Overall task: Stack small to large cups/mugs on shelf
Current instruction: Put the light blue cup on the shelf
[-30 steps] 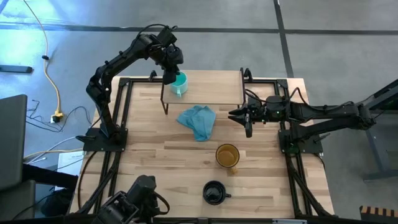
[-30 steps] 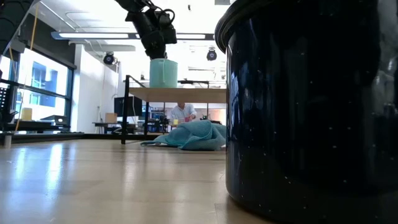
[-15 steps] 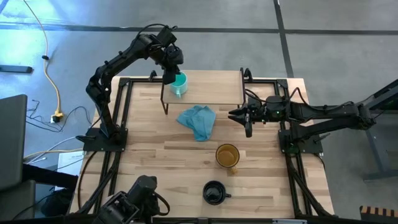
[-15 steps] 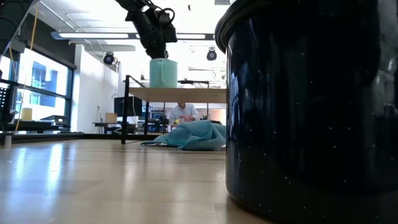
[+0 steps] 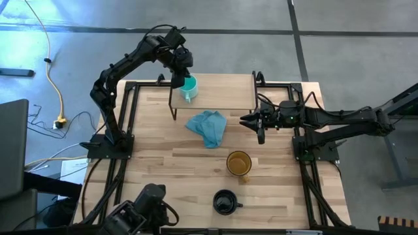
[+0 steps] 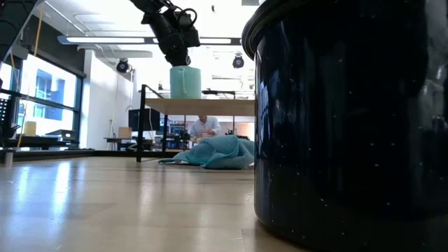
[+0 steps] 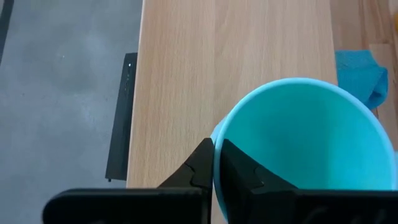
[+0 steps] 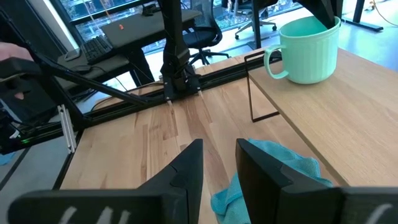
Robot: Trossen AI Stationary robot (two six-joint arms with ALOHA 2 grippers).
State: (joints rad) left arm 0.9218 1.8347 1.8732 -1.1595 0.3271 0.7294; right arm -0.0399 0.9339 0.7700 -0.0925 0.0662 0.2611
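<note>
Nothing moves: black mug (image 5: 224, 202) and amber mug (image 5: 239, 163) wait on my desk (image 5: 157, 166), right hand (image 5: 260, 124) narrowly open; beyond, left hand (image 5: 177, 82) still pinches the teal mug (image 5: 189, 87) on the shelf (image 5: 225, 93), release pending.

No words, numbers, labels or signs can be read on anything here, in any of the four views.
</note>
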